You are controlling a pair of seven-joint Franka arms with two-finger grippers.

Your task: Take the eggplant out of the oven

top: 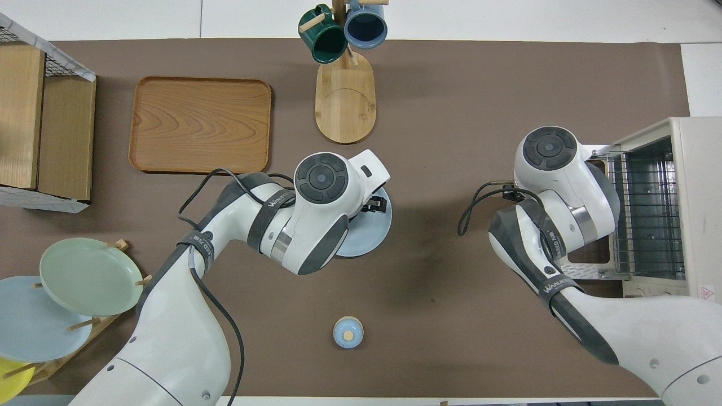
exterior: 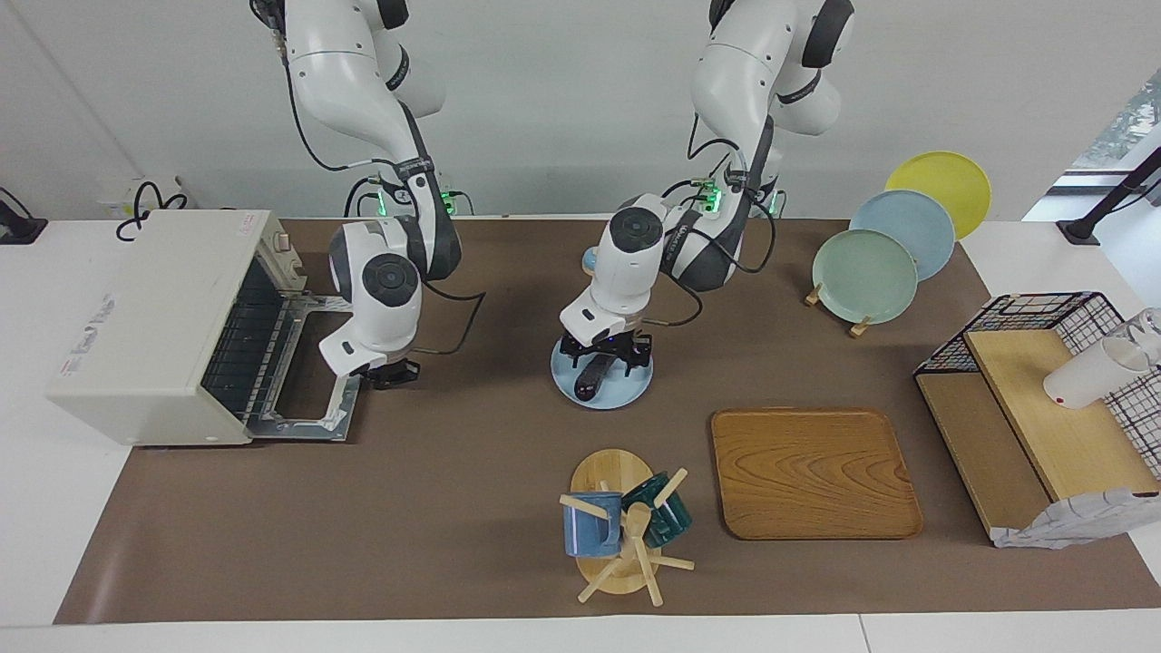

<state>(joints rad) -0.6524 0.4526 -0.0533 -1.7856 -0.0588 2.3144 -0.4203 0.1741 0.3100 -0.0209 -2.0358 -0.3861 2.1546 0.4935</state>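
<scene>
Down at the middle of the counter (exterior: 453,508), the left gripper (exterior: 606,352) hangs low over the pale blue plate (exterior: 635,385), its fingers apart to either side of the eggplant (exterior: 591,378). The eggplant lies on that plate, dark and slim, with its rounded tip showing just below the fingers in the facing view; whether the fingers actually touch it is hard to say from here. From overhead the left arm's wrist covers the eggplant and most of the plate, so only one side of the plate shows.

The right gripper (exterior: 392,374) is low over the counter just beside the oven's (exterior: 154,317) lowered door (exterior: 313,363), at the edge farthest from the oven's mouth, its fingers together and holding nothing. The oven stands at the right arm's end of the counter with its door folded flat and its wire rack (top: 646,220) bare.

A wooden tray (exterior: 812,472) and a mug tree (exterior: 621,531) with a blue and a green mug lie past the left gripper's fingers, farther from the robots. A small blue knob-topped lid (top: 348,331) sits nearer the robots.
</scene>
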